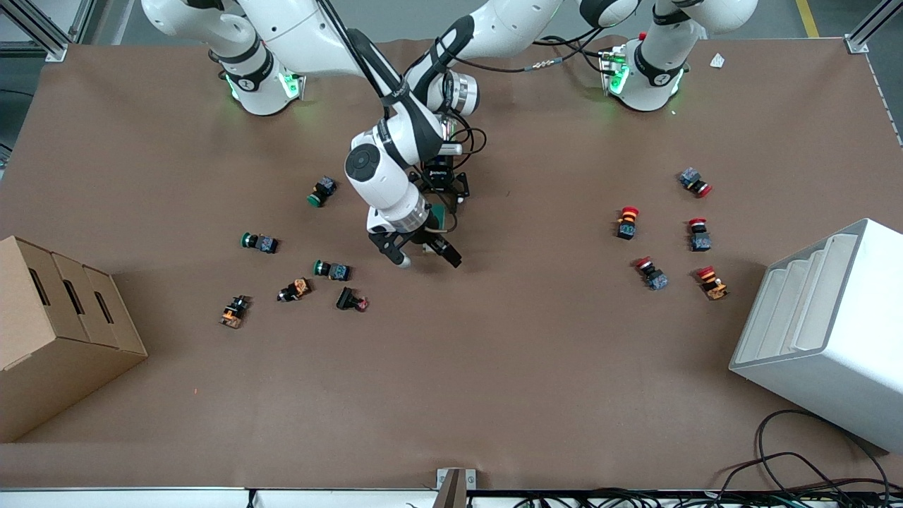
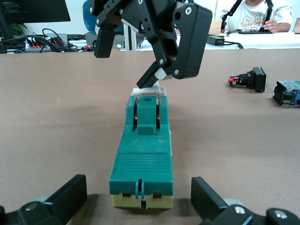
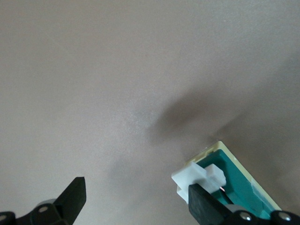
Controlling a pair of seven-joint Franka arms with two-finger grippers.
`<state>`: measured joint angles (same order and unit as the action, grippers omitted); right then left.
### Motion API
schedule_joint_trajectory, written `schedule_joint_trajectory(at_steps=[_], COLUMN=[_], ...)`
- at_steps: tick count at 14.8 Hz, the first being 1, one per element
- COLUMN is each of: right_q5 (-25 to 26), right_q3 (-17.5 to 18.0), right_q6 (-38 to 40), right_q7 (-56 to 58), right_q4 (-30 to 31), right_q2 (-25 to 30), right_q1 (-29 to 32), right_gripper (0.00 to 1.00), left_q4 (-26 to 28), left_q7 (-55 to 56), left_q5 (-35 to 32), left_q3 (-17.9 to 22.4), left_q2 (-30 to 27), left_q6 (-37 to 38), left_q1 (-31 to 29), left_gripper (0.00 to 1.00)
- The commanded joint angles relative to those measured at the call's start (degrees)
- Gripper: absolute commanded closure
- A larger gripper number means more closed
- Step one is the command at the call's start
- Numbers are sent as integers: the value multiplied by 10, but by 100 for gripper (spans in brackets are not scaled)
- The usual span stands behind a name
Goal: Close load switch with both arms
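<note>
Front view: at the centre of the frame, just above the middle, you have both grippers gathered over the load switch (image 1: 439,220), which lies on the brown desk (image 1: 494,367). The right gripper (image 1: 422,255) sits just below the switch in the frame, fingers spread wide. The left gripper (image 1: 443,185) hangs just above the switch in the frame, and here you cannot tell how its fingers stand. Green push buttons (image 1: 330,269) are scattered in the left half of the frame and red ones (image 1: 627,221) in the right half, all well apart from the work.

Left wrist view: the switch (image 2: 143,164) runs up the middle of the frame, flat on the desk. The left gripper's fingers (image 2: 70,197) are spread at the bottom corners, either side of its body and not touching it. At upper centre, one finger of the right gripper (image 2: 161,70) rests at the white lever (image 2: 149,90).

Right wrist view: the lever (image 3: 199,180) sits at lower right against one finger (image 3: 204,206); the other (image 3: 72,197) stands clear at lower left.

You look to be at the lever-pushing step, with the switch not gripped. Next, you would likely move the right arm away from the switch, to the left of the front view, while the left gripper stays open around the switch.
</note>
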<state>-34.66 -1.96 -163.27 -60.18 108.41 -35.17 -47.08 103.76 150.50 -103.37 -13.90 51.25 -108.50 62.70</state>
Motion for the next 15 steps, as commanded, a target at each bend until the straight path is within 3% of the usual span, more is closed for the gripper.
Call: schedule_joint_trajectory(at_steps=[1,3,7,11,12,15], right_q5=[14,34,141,159,168,270], right_q3=[-5,-22,-85,-102,-105,-103], right_q6=[5,63,243,403,438,549], right_q7=[14,14,44,256,304,423], right_q4=[-19,-36,-75,-79,-79,-91], right_q2=[-13,-9,33,106,122,174], right_q1=[14,17,29,122,148,227], right_gripper=[0,0,0,0,0,0], left_q4=[-26,-26,-29,-44,-57,-99], left_q7=[6,5,11,-20,-43,-183], left_q5=[-6,-6,-5,16,37,164], left_q3=[1,1,0,-6,-6,-10], left_q2=[33,33,28,21,19,-17], left_q6=[-15,-15,-20,-20,-21,-60], left_q1=[-8,-8,-9,-12,-13,-24], left_gripper=[0,0,0,0,0,0])
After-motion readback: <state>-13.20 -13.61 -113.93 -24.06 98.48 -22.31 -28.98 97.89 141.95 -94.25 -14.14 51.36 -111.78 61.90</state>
